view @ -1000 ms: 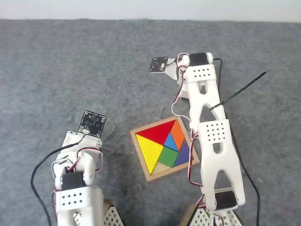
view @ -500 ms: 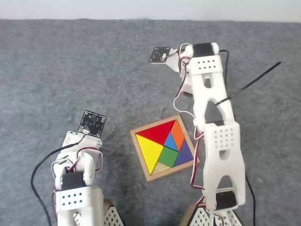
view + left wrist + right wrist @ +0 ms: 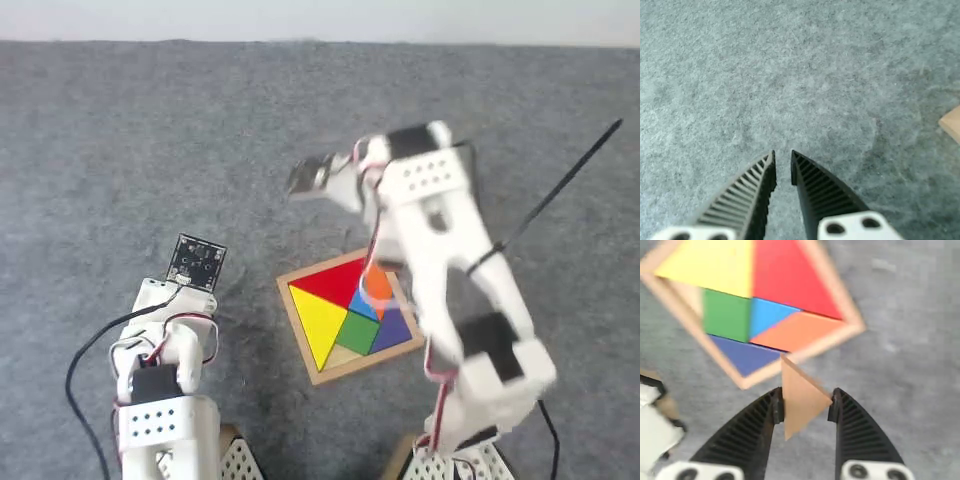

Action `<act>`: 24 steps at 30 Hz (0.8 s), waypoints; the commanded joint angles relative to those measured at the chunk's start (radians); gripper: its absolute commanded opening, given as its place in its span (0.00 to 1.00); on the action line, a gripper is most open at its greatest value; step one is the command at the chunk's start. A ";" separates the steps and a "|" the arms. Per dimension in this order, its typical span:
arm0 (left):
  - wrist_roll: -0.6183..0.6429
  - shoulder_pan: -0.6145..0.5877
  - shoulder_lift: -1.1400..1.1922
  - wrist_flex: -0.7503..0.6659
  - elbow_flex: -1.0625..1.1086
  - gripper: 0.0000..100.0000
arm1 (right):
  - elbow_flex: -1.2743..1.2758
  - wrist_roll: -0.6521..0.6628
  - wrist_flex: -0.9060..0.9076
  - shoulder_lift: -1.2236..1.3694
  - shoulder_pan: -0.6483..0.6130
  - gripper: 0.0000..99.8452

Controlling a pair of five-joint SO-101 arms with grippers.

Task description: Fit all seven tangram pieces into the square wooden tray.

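Left arm [image 3: 160, 385] sat low on the grey felt table cover [image 3: 120, 130], well apart from the tray. Left gripper [image 3: 782, 155]: ribbed black fingers almost pressed together, a thin slit between the tips, nothing in it.

Square wooden tray [image 3: 301, 333] lay mid-table, turned corner-on. In it were a red triangle [image 3: 335, 280], yellow triangle [image 3: 318, 320], green square [image 3: 358, 333], small light-blue triangle [image 3: 362, 305], orange parallelogram [image 3: 378, 287] and dark-blue triangle [image 3: 392, 325]. Bare tray floor [image 3: 345, 353] showed beside the green square.

Right arm [image 3: 450, 260] stood over the tray's right side. Right gripper [image 3: 806, 399] pinched a plain tan wooden triangle [image 3: 799, 390] flat between both fingers, its tip at the tray rim by the dark-blue triangle (contact not discernible).
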 commanded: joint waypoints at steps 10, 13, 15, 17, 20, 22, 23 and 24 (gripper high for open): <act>-0.012 -0.003 -0.017 0.000 -0.007 0.05 | 0.802 -0.149 -0.504 -0.490 -0.375 0.12; -0.014 -0.041 -0.017 -0.041 -0.012 0.05 | 0.809 -0.164 -0.518 -0.489 -0.435 0.12; -0.009 -0.107 -0.017 -0.094 -0.010 0.05 | 0.810 -0.164 -0.524 -0.490 -0.475 0.12; -0.008 -0.152 -0.017 -0.135 -0.007 0.05 | 0.810 -0.161 -0.524 -0.490 -0.513 0.12; -0.008 -0.166 -0.017 -0.135 -0.010 0.05 | 0.819 -0.161 -0.516 -0.489 -0.542 0.12; -0.008 -0.167 -0.017 -0.135 -0.012 0.05 | 0.844 -0.158 -0.519 -0.489 -0.549 0.12; -0.008 -0.167 -0.017 -0.135 -0.012 0.05 | 0.858 -0.146 -0.521 -0.489 -0.549 0.12; -0.008 -0.167 -0.017 -0.137 -0.013 0.05 | 0.873 -0.137 -0.526 -0.490 -0.549 0.12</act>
